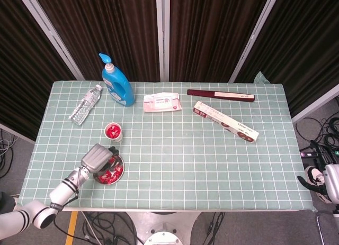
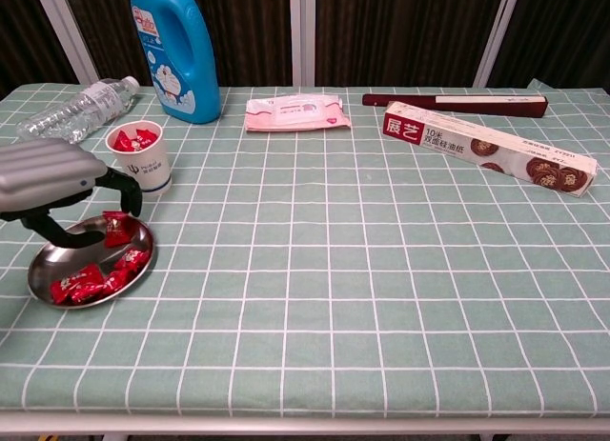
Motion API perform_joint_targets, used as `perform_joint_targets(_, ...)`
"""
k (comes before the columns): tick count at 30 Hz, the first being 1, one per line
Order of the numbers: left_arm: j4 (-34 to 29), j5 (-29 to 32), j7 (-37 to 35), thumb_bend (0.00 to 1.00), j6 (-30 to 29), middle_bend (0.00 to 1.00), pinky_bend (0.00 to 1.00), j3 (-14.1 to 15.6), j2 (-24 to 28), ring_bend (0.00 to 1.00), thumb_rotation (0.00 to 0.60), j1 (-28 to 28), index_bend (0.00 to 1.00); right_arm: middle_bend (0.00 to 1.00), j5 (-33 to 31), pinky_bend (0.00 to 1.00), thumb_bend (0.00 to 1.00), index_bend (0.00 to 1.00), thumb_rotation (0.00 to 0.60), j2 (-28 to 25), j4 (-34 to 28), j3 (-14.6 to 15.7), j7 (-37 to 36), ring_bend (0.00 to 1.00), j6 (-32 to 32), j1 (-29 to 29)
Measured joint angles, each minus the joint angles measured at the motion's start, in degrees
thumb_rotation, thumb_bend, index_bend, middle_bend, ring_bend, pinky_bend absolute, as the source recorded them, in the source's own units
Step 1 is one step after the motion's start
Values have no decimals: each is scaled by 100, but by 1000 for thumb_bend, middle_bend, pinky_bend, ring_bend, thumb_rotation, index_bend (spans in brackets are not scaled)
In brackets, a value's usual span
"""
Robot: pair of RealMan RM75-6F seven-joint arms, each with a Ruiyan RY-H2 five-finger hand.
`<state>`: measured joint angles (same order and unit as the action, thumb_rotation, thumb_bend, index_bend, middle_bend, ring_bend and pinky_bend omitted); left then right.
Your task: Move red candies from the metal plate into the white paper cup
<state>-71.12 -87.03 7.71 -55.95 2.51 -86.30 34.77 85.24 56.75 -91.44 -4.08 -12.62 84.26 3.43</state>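
We've got the left hand (image 2: 57, 179) hovering over the plate (image 2: 43, 270) w/ fingers apart, holding nothing, prob lining up on a candy (image 2: 116, 228). Cup (image 2: 140, 158) sits at plate's 12 o'clock, already part full, so it's a short carry. Right hand is visible at the head view's right edge.

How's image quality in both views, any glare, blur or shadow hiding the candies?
Head view: even light, sharp, but the left hand covers part of the metal plate. Chest view: sharp, soft reflections on the plate rim, no harsh glare; red candies read clearly, and those in the white paper cup too. Dark curtains still show their folds in both views.
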Motion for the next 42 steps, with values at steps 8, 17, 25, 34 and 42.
perform_joint_targets(8,-55,29,60,373,107,464,1000,45,25,898,600,3,430,155,-13,467,101,0,600,7,0,-9,26,120,-34,20)
perform_joint_targets(17,-323,351,276,372,252,468,1000,48,198,898,600,-105,430,155,10,467,101,0,600,9,3,-11,25,120,-42,35)
perform_joint_targets(25,-214,386,453,370,133,468,1000,22,105,898,600,-187,430,155,0,467,101,0,600,10,10,-15,11,120,-50,40)
perform_joint_targets(34,81,376,447,355,37,502,1000,-7,-134,902,600,-246,491,155,-16,467,101,0,600,2,8,-18,2,120,-58,38)
perform_joint_targets(42,247,291,322,348,-55,513,1000,28,-227,902,600,-311,502,155,-24,467,101,0,600,-2,1,-14,23,120,-76,42)
